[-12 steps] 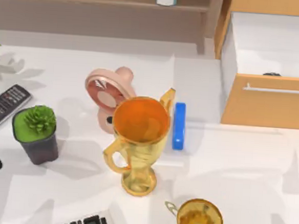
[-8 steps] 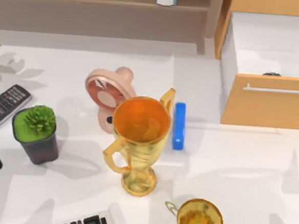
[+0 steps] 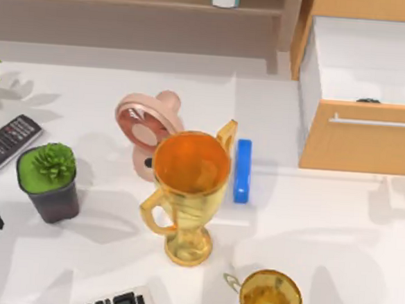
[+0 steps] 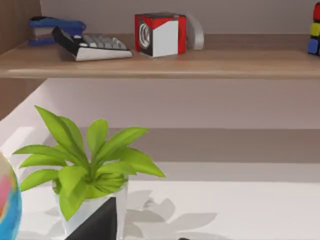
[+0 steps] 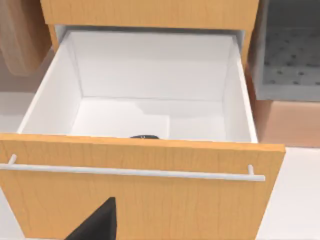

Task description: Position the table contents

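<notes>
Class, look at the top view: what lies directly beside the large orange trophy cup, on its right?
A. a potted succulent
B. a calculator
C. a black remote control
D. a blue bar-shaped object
D: the blue bar-shaped object lies flat on the white table just right of the large orange trophy cup, next to its handle.

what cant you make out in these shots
- Dark item in the open drawer: the drawer front hides most of it in the right wrist view; too small from the top.
- Calculator and small trophy: cut by the top view's bottom edge.
- Fan: partly behind the large trophy.
</notes>
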Tool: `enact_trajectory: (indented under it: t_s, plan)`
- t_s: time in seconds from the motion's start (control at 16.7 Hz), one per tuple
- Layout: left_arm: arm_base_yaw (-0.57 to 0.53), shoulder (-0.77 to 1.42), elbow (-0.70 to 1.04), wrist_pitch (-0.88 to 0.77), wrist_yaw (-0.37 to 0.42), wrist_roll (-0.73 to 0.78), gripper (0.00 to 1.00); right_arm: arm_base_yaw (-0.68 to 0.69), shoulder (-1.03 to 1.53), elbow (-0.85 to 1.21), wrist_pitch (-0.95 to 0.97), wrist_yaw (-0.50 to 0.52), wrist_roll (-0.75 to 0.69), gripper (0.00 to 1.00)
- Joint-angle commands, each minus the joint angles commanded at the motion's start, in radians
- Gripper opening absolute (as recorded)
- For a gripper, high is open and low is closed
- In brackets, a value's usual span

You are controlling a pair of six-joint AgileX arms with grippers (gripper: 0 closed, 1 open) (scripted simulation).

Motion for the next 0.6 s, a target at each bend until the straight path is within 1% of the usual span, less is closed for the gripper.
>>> enact_trajectory:
  t_s: [0.6]
  plan:
    - [0.0,0.0,0.0,0.0,0.0,0.0,1.0,0.05,1.126,0.987,-0.536,0.016,-0.016,1.0]
